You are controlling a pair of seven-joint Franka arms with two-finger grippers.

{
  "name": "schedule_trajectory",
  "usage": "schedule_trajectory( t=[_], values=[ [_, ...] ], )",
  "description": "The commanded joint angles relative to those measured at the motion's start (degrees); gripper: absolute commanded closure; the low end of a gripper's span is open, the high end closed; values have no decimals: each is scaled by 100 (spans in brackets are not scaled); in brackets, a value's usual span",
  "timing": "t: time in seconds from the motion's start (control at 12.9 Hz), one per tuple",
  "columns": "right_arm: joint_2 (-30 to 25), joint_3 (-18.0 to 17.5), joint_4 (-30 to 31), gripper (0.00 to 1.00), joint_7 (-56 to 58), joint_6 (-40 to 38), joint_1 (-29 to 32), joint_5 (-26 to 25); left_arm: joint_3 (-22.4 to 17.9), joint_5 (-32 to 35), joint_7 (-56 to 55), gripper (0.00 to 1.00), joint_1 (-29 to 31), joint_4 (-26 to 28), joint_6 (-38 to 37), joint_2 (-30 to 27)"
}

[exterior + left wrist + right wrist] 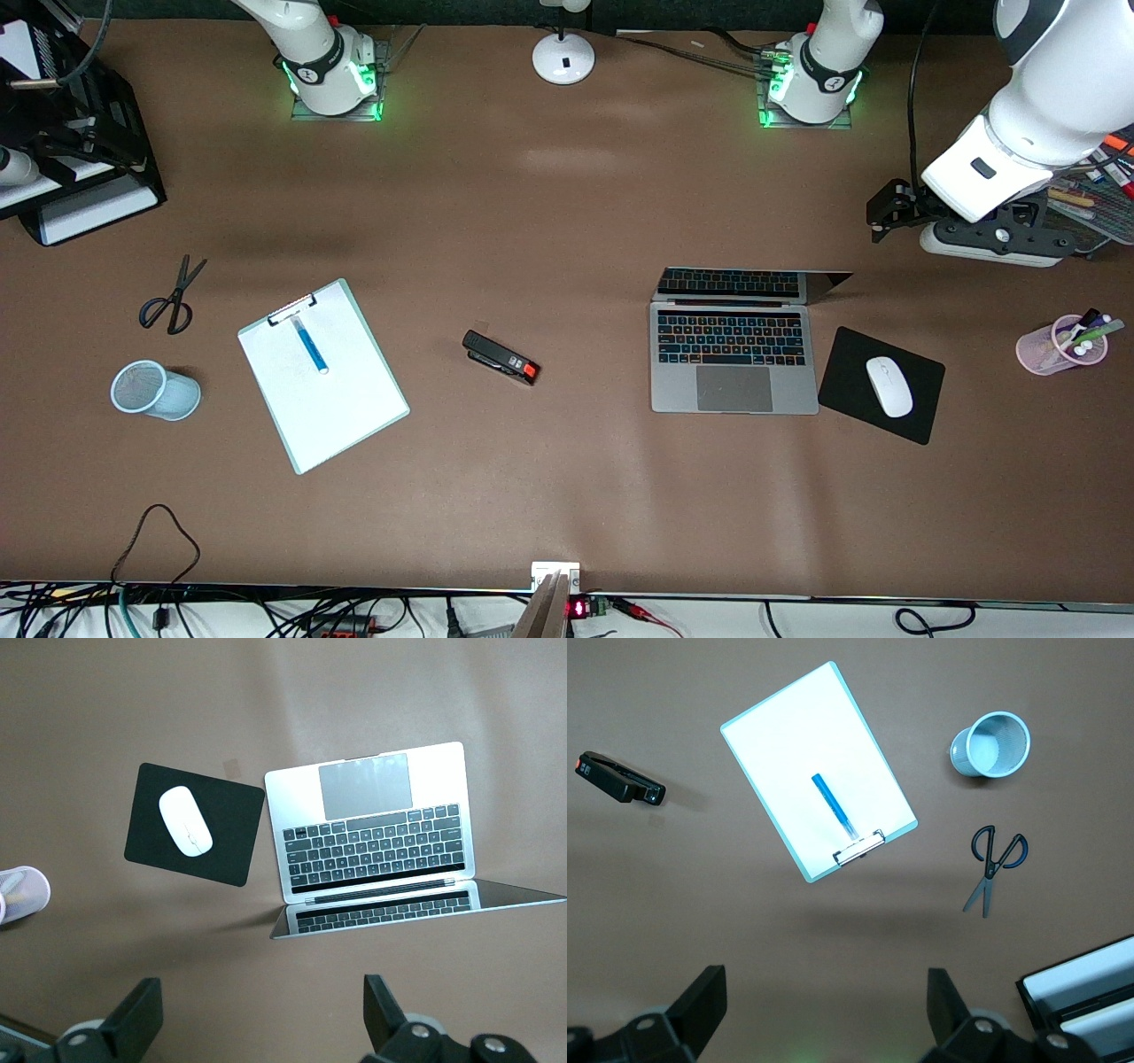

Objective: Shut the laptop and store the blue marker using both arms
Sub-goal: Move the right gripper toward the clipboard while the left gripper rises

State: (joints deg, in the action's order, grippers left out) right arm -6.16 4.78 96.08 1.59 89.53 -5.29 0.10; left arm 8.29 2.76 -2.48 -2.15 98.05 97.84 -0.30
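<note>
The silver-grey laptop [733, 354] lies open toward the left arm's end of the table, its lid raised; it also shows in the left wrist view [372, 828]. The blue marker [310, 346] lies on the white clipboard [328, 399], toward the right arm's end, and shows in the right wrist view [831, 804]. My left gripper [886, 213] hangs open and empty over bare table beside the laptop's lid [261, 1019]. My right gripper [824, 1010] is open and empty, high above the clipboard area; it is at the left edge of the front view.
A light-blue mesh cup [155, 390] and scissors [173, 297] lie by the clipboard. A black stapler [500, 357] sits mid-table. A white mouse [889, 385] is on a black pad [850, 363] beside the laptop. There is also a pink pen cup [1061, 346] and a black file tray [71, 133].
</note>
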Motion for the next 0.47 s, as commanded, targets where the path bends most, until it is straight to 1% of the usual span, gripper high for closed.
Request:
schedule_trajectory(
  t=[0.0,0.16,0.39],
  values=[
    [0,-21,-19,0,9,-15,45,-19,-38,-12,46,0,-31,-111,-116,-5],
    [44,-30,-37,0,8,-6,63,-19,-38,-12,46,0,-31,-111,-125,3],
    [368,-13,-28,0,26,-6,151,34,-38,-12,46,0,-31,-111,-125,-5]
  ],
)
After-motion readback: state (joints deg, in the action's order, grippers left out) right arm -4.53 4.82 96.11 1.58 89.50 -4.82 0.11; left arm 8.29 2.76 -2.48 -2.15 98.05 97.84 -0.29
